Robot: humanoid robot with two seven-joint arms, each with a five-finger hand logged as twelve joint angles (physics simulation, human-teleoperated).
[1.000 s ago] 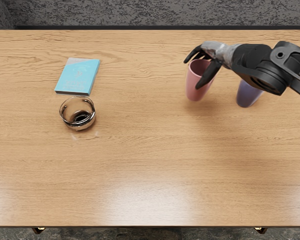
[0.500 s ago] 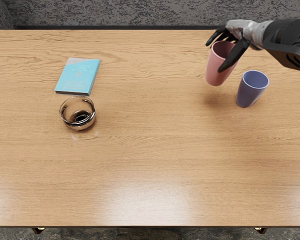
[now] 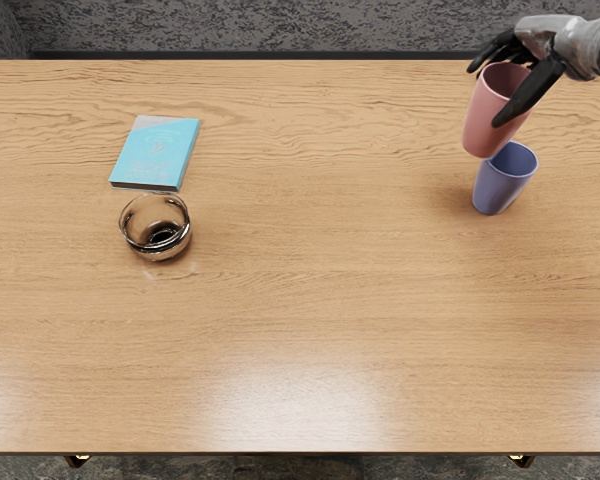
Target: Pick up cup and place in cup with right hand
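Observation:
At the upper right of the head view, my right hand (image 3: pixel 498 88) grips the pink cup (image 3: pixel 486 118) near its rim, thumb on the near side and fingers on the far side. The pink cup is held up off the table, tilted a little. The blue cup (image 3: pixel 498 184) stands upright on the table below it. In the picture the pink cup's base overlaps the left part of the blue cup's rim; it is not inside. Whether the two touch cannot be told.
On the left of the wooden table (image 3: pixel 310 300) lies a light blue book (image 3: pixel 156 152). A clear glass bowl (image 3: pixel 156 228) stands just in front of it. Both are far from the cups.
My right hand has lifted the pink cup and carried it right and toward the back, to above the blue cup. The blue cup, partly covered by the arm before, now shows more fully.

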